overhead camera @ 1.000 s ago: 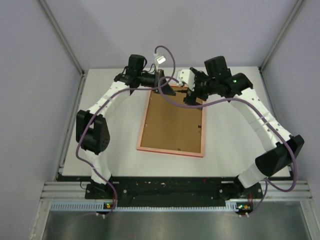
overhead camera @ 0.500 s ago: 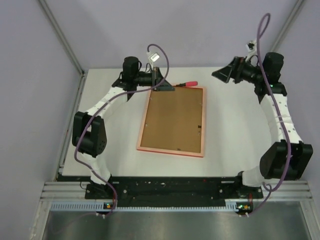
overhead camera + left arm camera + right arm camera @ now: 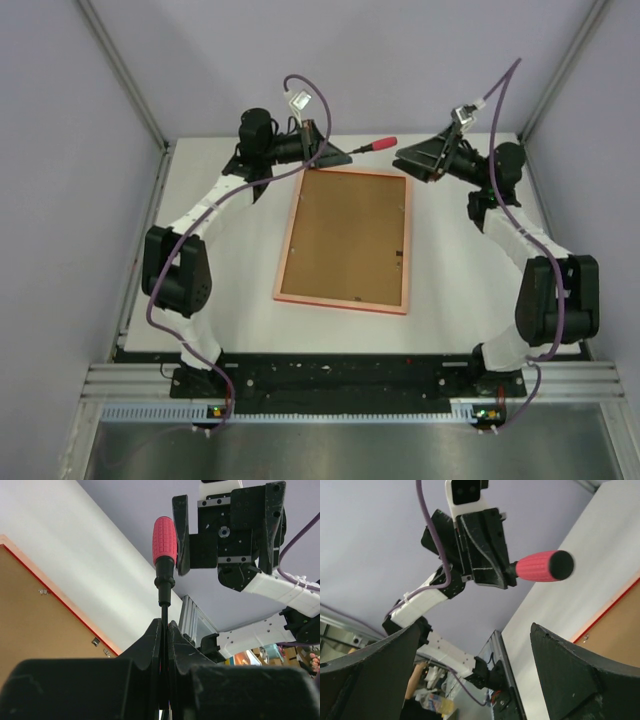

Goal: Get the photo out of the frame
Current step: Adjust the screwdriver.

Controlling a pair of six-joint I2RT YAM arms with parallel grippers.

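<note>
The frame [image 3: 346, 240] lies face down on the white table, its brown back up with a reddish rim. The photo is hidden under the back. My left gripper [image 3: 340, 155] is raised above the frame's far left corner, shut on the thin shaft of a red-handled screwdriver [image 3: 377, 145] that points right. In the left wrist view the shaft runs up between the jaws to the red handle [image 3: 164, 540]. My right gripper [image 3: 405, 158] is open and empty, facing the handle [image 3: 544, 566] from the right, a short gap away. The frame's corner shows in both wrist views [image 3: 30, 610] [image 3: 620, 625].
Small metal tabs [image 3: 398, 253] sit on the frame's back along its right and near edges. Purple walls enclose the table on three sides. An aluminium rail [image 3: 340, 385] runs along the near edge by the arm bases.
My left gripper has lifted the screwdriver a little higher and turned it slightly. My right arm swung away from the frame, then came back left with open jaws facing the handle.
</note>
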